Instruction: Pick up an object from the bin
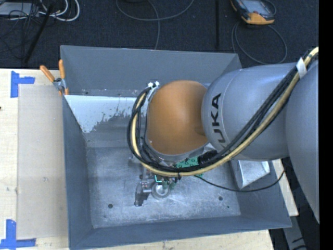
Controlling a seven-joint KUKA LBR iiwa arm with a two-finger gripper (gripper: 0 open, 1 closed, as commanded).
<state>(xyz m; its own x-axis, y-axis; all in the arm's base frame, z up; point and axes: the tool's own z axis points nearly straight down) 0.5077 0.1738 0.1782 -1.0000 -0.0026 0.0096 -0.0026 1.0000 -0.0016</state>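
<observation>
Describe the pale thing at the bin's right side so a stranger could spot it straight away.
Find the grey bin, then its right wall, below the arm. There lies a pale block, partly under the arm. It is white and boxy against grey metal, well right of the gripper.

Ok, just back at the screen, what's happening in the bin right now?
The KUKA arm reaches in from the right, with its claw low over the floor of the grey bin, near the middle. Whether it has hold of anything can't be told. A pale boxy object lies by the bin's right wall, partly under the arm, apart from the claw.
</observation>
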